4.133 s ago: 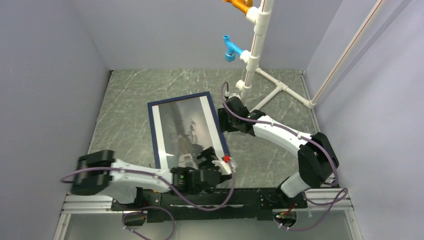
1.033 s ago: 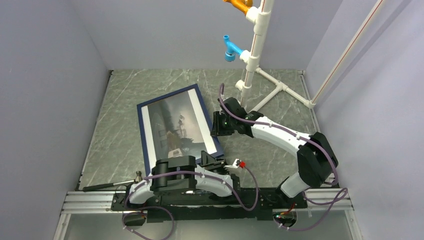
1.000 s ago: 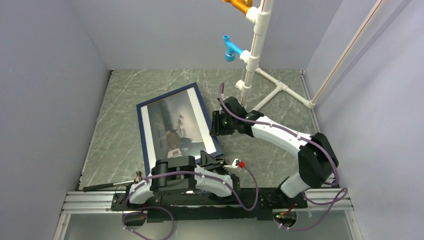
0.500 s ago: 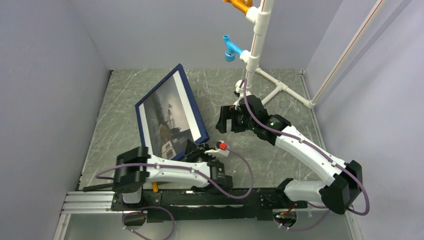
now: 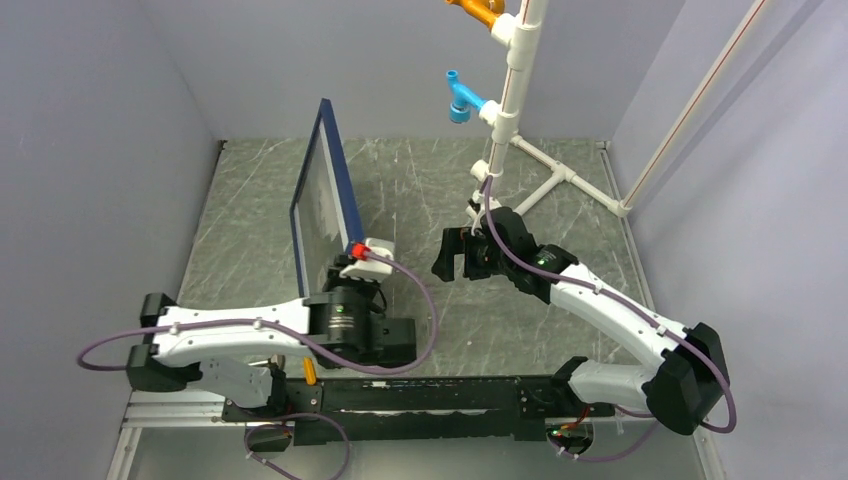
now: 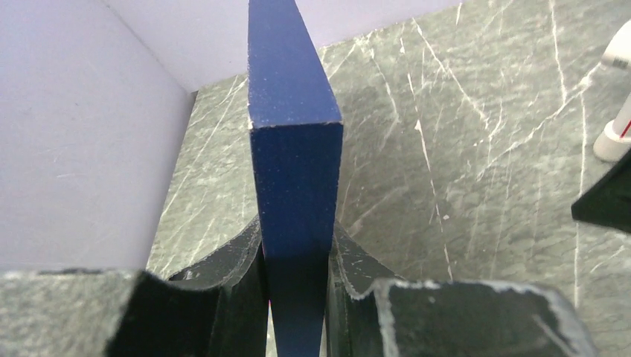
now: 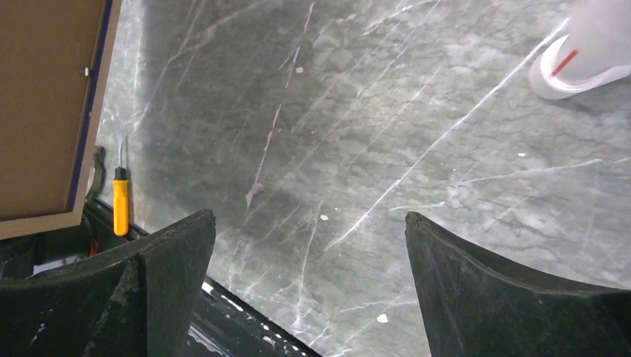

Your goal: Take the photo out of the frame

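Observation:
The navy blue frame (image 5: 338, 180) stands upright, turned almost edge-on to the top camera. The photo (image 5: 312, 205) shows inside it as a pale grey face turned to the left. My left gripper (image 5: 352, 262) is shut on the near end of the frame's raised upper edge. In the left wrist view the blue frame edge (image 6: 295, 163) runs between the two fingers of my left gripper (image 6: 296, 260), both pressed against it. My right gripper (image 5: 455, 265) hangs open to the right of the frame, apart from it. The right wrist view shows my right gripper (image 7: 309, 245) holding nothing and the frame's brown back (image 7: 45, 111) at the upper left.
A white pipe stand (image 5: 510, 110) with a blue fitting (image 5: 461, 100) and an orange fitting (image 5: 478, 10) rises at the back right; its foot (image 7: 588, 52) lies near my right gripper. An orange-handled screwdriver (image 7: 120, 204) lies by the front rail. Walls close in both sides.
The left arm has tipped the frame up from a low slant to standing on edge. The right gripper has let go of the frame's right side, opened wide and drawn back.

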